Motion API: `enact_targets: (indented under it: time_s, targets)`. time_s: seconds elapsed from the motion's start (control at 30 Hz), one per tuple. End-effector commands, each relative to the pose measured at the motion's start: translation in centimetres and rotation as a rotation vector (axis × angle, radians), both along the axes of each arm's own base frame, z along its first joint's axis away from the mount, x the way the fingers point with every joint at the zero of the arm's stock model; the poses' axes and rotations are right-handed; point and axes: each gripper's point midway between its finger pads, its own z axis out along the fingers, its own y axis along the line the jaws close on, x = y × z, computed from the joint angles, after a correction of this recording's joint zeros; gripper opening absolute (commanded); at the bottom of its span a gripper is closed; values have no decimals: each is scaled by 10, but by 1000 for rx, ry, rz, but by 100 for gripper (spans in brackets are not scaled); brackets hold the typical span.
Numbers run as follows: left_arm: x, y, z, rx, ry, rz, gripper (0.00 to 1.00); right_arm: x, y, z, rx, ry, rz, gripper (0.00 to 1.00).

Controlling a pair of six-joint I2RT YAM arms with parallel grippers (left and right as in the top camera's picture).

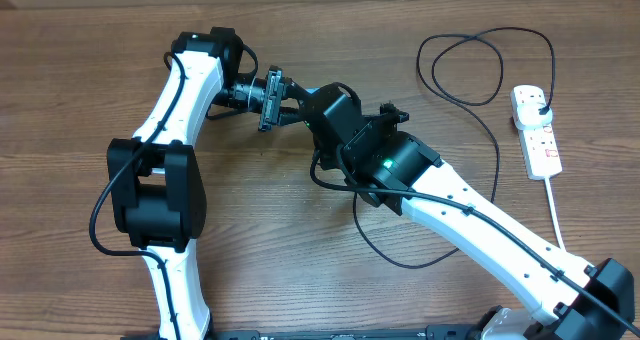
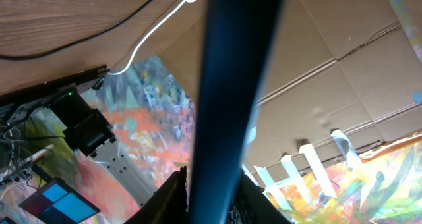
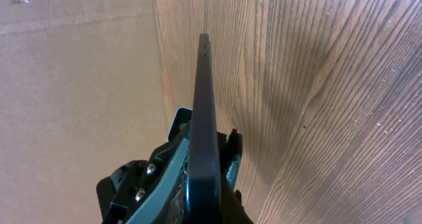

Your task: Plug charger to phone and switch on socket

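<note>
The phone (image 3: 203, 72) was off the table (image 1: 280, 250), held on edge between the two arms toward the far side. The right gripper (image 3: 208, 128) was clamped on one end of it. The free end showed small openings and nothing inserted. The left gripper (image 2: 211, 181) had the phone between its fingers, but it could not be determined whether they were pressing on it or merely flanking it. The charger (image 1: 496, 170) lay loose on the table, looped at the right and passing under the right arm. Its small tip could not be located, and neither gripper held the cable. Its black plug appeared seated in the socket (image 1: 538, 140), which lay near the right edge, well apart from the phone. The switch position was too small to read. Assessment: the phone was secured, while inserting the cable tip and switching on the socket remained outstanding.
</note>
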Motion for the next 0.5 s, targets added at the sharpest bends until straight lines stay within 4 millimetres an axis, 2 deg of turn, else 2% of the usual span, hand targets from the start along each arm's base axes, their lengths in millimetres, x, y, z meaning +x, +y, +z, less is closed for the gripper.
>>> enact_targets:
  time_s: [0.0, 0.07, 0.17, 0.23, 0.33, 0.43, 0.47]
  targets:
    - [3, -1, 4, -1, -10, 0, 21, 0, -1, 32, 156, -29, -96, 4]
    - [3, -1, 4, -1, -10, 0, 14, -1, 0, 32, 160, -25, -90, 4]
    - [3, 0, -2, 29, -15, -5, 14, -1, 2, 32, 165, -19, -83, 4]
    - [2, 1, -7, 60, -19, -9, 9, -2, 2, 31, 164, -16, -81, 4]
    - [3, 2, -9, 72, -34, -11, 4, -2, 2, 31, 144, -21, -64, 16]
    - [5, 2, -11, 75, -59, -12, 4, -2, 1, 31, 34, -64, 37, 65]
    - [6, 2, -11, 72, -76, -14, 4, -1, 1, 31, -4, -80, 69, 75]
